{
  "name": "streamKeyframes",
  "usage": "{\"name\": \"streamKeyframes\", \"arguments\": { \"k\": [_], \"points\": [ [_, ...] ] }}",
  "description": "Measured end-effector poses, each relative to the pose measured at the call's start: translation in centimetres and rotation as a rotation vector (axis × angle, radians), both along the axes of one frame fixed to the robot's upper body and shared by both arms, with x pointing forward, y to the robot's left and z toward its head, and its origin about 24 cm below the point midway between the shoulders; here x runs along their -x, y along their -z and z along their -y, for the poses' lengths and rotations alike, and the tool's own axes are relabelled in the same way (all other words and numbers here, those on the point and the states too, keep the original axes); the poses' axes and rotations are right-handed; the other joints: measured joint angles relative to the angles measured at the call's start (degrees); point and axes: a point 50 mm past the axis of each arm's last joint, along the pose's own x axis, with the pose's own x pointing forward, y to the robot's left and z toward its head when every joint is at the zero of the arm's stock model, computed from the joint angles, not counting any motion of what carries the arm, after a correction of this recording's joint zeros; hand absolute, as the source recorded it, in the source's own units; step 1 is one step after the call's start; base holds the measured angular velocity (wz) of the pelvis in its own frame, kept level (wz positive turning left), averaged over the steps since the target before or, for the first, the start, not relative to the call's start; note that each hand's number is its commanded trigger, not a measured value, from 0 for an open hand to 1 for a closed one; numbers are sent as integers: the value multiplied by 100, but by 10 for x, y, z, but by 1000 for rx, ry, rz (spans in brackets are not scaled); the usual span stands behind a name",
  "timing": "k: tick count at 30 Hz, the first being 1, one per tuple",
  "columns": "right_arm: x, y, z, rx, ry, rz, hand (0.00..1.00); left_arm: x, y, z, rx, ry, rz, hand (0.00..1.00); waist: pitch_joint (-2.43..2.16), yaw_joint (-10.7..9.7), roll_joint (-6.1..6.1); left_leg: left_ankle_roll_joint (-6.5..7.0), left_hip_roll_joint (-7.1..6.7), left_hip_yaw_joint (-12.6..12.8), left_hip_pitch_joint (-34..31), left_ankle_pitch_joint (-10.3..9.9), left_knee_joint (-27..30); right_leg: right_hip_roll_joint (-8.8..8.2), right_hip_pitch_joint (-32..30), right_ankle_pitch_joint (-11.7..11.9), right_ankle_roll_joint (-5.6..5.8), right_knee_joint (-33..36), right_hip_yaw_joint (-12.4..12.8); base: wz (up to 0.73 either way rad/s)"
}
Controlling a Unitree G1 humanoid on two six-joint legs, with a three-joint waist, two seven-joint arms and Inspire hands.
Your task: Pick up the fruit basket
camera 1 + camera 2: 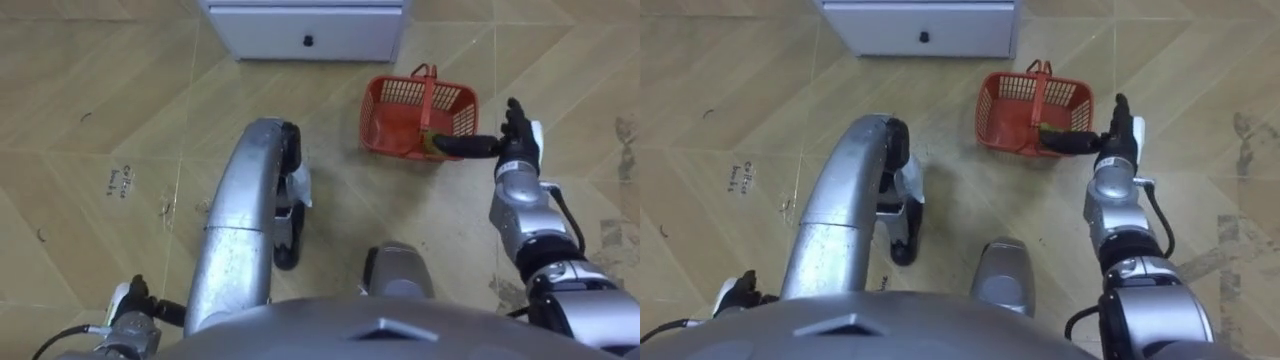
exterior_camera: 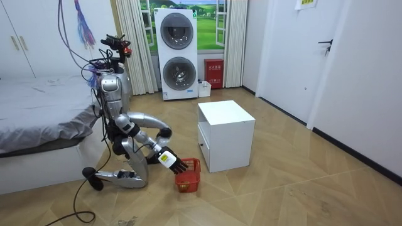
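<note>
The robot knelt on the wooden floor (image 1: 90,90) beside a bed (image 2: 38,116), facing a white cabinet (image 1: 300,25) with a small dark knob (image 1: 308,41) on its drawer front. The fruit basket (image 1: 396,100), red and made of open mesh, stood upright on the floor just in front of the cabinet's right corner, ahead of the robot and to its right. Its handle (image 1: 431,85) arched over the middle from the far rim to the near one. Something small and greenish lay inside against the near wall (too little of it showed to say what it was).

The right hand (image 1: 518,145) was stretched out low, just beside the basket's near right corner. Its fingers (image 1: 514,112) were straight and held apart from the thumb, pointing away from the robot, while the thumb (image 1: 465,147) reached sideways towards the basket's near rim. Whether the thumb tip touched the rim or stopped just short could not be told. Nothing was clasped in that hand, and the basket rested on the floor with its handle free.

The left hand (image 1: 135,300) hung low at the robot's left side, near the floor and well apart from the basket; it was open.

In the room view, a stacked washer and dryer (image 2: 179,53) stood against the far wall.
</note>
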Motion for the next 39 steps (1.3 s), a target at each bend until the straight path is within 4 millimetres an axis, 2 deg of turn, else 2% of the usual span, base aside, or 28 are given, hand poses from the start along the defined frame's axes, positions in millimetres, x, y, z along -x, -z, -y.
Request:
{"name": "streamKeyframes", "arguments": {
  "k": [2, 3, 4, 6, 8, 13, 17, 19, 24, 30, 33, 38, 39],
  "points": [
    [-5, -5, -1, 1, -8, 22, 0, -2, 0, 0, 4, 12, 3, 0, 1, 40, 22, 4, 16, 24, -26, 2, 1, -15, -87, -6, -7, 31, 33, -5],
    [-9, -8, -1, 13, -22, 31, 0, -4, 0, 1, 6, 25, 5, 0, 3, 143, 22, 15, 66, 65, -50, 7, 1, -22, -160, -7, -5, 66, 99, -13],
    [-14, -12, 1, 20, -31, 43, 0, -5, 0, 3, 13, 47, 4, 0, 29, 211, 58, 38, 82, 90, -64, 19, 1, -32, -181, -9, 2, 89, 122, -10],
    [-21, -17, 3, 31, -36, 56, 0, -5, 1, 4, 15, 71, -4, 0, 55, 320, 109, 54, 90, 104, -81, 30, -1, -40, -221, -11, 2, 108, 134, 0],
    [-24, -19, 3, 42, -51, 55, 0, 1, 1, 4, 15, 73, -19, 0, 52, 375, 140, 52, 94, 103, -107, 34, -3, -36, -247, -11, 2, 112, 132, 0],
    [-25, -20, 6, 58, -72, 51, 0, 11, 3, 6, 31, 78, -53, 0, 50, 516, 194, 89, 92, 157, -225, 65, -17, -85, -325, -23, 6, 116, 121, 5],
    [-21, -17, 11, 54, -66, 28, 0, 10, 3, 7, 42, 82, -50, 0, 67, 622, 252, 132, 87, 207, -276, 88, -20, -138, -397, -23, 24, 122, 112, 4],
    [-19, -15, 16, 39, -63, 12, 0, 12, 3, 7, 53, 84, -57, 0, 77, 705, 319, 148, 91, 218, -304, 95, -18, -145, -421, -24, 27, 139, 102, 0],
    [-11, -9, 27, 1, -31, -28, 0, 13, 4, 7, 76, 85, -68, 0, 64, 925, 452, 170, 102, 240, -366, 141, -32, -165, -490, -28, 29, 187, 74, 2],
    [-4, -4, 44, -21, 35, -86, 0, 13, 4, 7, 111, -1, -54, 0, 73, 1102, 476, 190, 127, 289, -394, 180, -56, -187, -508, -40, 51, 214, 78, 1],
    [-4, -7, 56, -25, 71, -100, 0, 12, 4, 8, 129, -20, -47, 0, 75, 1128, 478, 260, 185, 397, -406, 214, -82, -262, -565, -42, 55, 223, 71, 6],
    [-6, -11, 63, -60, 107, -87, 0, 13, 4, 8, 145, -7, -60, 0, 76, 1186, 485, 286, 199, 416, -479, 230, -81, -271, -648, -44, 57, 254, 75, 0],
    [-5, -11, 65, -63, 114, -93, 0, 13, 4, 9, 151, 1, -67, 0, 88, 1206, 500, 296, 212, 429, -487, 236, -80, -273, -666, -45, 58, 265, 80, 0]
  ]
}}
